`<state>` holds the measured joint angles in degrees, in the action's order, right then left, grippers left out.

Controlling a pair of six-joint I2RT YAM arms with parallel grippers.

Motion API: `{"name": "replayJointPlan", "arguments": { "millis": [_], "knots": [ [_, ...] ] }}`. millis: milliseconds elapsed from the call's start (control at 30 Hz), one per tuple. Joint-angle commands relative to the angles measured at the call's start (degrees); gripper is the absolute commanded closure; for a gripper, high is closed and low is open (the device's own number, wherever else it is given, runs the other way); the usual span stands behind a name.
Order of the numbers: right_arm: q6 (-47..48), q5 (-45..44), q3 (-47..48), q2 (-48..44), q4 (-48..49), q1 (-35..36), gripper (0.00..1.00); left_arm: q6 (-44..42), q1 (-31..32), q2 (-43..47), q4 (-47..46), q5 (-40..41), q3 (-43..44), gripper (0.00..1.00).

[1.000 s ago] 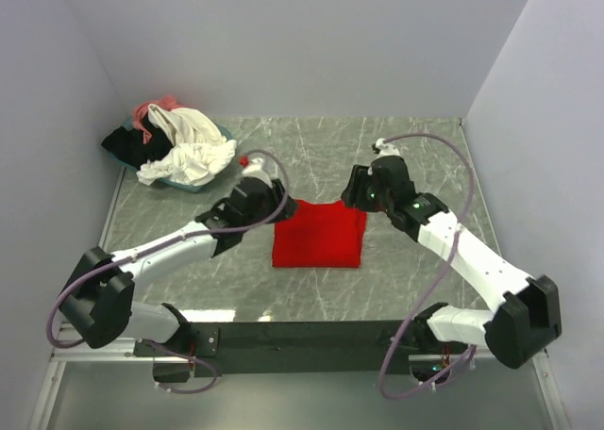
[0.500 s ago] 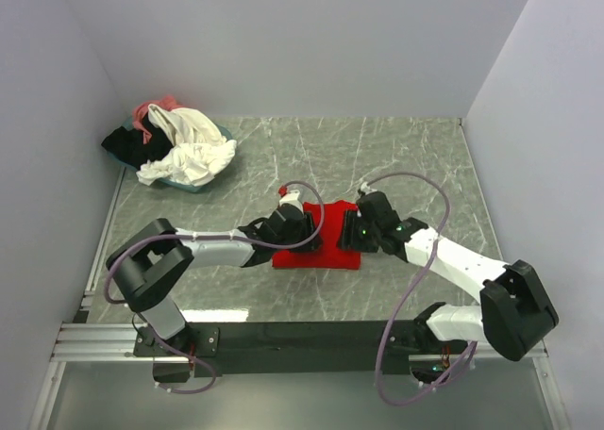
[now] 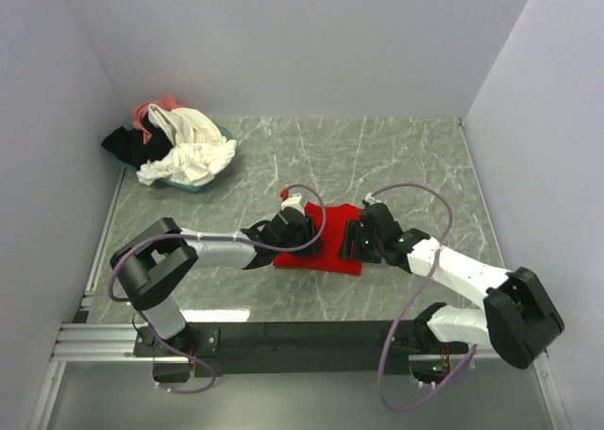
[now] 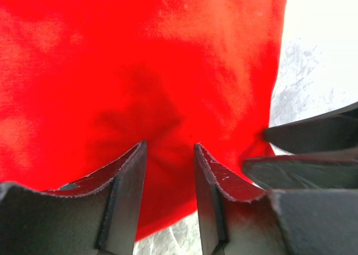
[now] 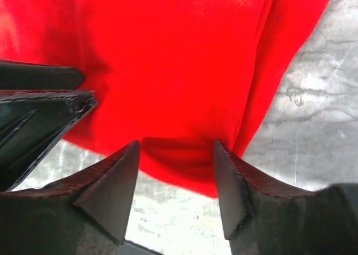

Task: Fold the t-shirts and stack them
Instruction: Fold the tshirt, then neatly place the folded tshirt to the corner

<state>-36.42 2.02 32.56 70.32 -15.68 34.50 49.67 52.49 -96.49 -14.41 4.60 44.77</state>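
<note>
The red t-shirt [image 3: 326, 249] lies folded into a flat rectangle on the marble table. My left gripper [image 3: 300, 236] is down on its left part and my right gripper [image 3: 357, 243] on its right part. In the left wrist view the jaws [image 4: 168, 154] stand apart, tips pressed into the red cloth [image 4: 140, 59], which wrinkles between them. In the right wrist view the jaws [image 5: 176, 149] stand wider apart over the shirt's near edge [image 5: 184, 171], where the cloth humps slightly. The cream-white shirt [image 3: 192, 153], black shirt [image 3: 123, 145] and pink shirt [image 3: 156, 109] lie heaped at the back left.
The heap sits in a teal-rimmed tray [image 3: 200, 186] by the left wall. Grey walls close in the table on the left, back and right. Each gripper's fingers show in the other's wrist view, the two close together over the shirt.
Both grippers came from the shirt's far corners down onto its near half. The shirt's near right corner has shifted slightly toward the arms' bases.
</note>
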Motion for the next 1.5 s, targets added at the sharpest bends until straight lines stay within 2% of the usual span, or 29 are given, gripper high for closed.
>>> {"name": "replayJointPlan", "arguments": {
  "millis": [0,133,233,367,567,933,1133,1467],
  "knots": [
    [1.08,-3.24,3.47,-5.36,-4.44,0.13,0.33,-1.5,0.51,4.63,2.72,1.98,2.42,0.55],
    [2.23,-4.22,4.71,-7.04,-6.64,-2.5,0.27,-4.22,0.25,7.98,6.24,7.42,3.04,0.53],
    [2.59,-2.12,3.57,-6.52,-5.16,-5.4,0.25,-5.63,-0.81,7.81,7.82,8.23,2.6,0.53],
    [2.5,3.59,0.58,-5.99,-1.46,-10.32,0.1,-5.81,-3.17,5.53,6.33,7.18,0.23,0.53],
    [2.15,9.92,-1.35,-3.54,3.72,-13.31,0.08,-6.08,-4.06,1.48,3.78,5.42,-1.62,0.54],
    [-2.24,14.76,-5.83,2.97,12.59,-17.45,0.06,-5.37,-4.06,-1.69,0.88,3.75,-3.99,0.55],
    [-5.32,16.7,-6.8,9.64,18.75,-16.66,0.05,-4.5,-4.06,-0.72,-0.26,2.96,-5.57,0.55],
    [-6.64,12.04,-2.68,13.69,18.58,-10.42,0.07,-3.35,-3.97,-0.46,-1.58,1.47,-5.93,0.55]
  ]
}}
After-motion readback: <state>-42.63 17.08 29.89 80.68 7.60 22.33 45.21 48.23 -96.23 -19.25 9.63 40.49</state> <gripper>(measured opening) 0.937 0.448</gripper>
